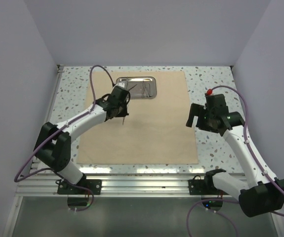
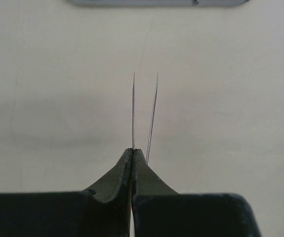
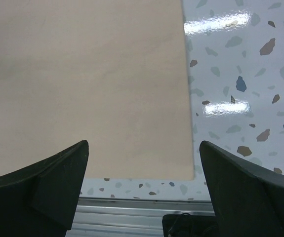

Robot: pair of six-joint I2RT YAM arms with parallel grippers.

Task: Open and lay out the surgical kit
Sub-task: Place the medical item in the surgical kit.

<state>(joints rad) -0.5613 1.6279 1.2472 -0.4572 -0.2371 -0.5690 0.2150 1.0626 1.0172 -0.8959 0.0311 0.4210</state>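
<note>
Top external: cloth wrap (image 1: 142, 133) lies flat on the counter (image 1: 216, 84), steel tray (image 1: 137, 88) at its far edge, left claw (image 1: 124, 118) just beside. Left wrist: it pinches a thin instrument (image 2: 133, 113) (lower gently, lay flat on cloth). Right wrist: right claw (image 3: 143, 144) spread, empty.

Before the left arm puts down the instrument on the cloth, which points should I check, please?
1. The left hand is shut on the thin instrument: ok.
2. The cloth lies flat and open: ok.
3. The cloth under the instrument is bare: ok.
4. The right hand is open and empty: ok.
5. The instrument's tip is off the cloth: cannot tell.
</note>
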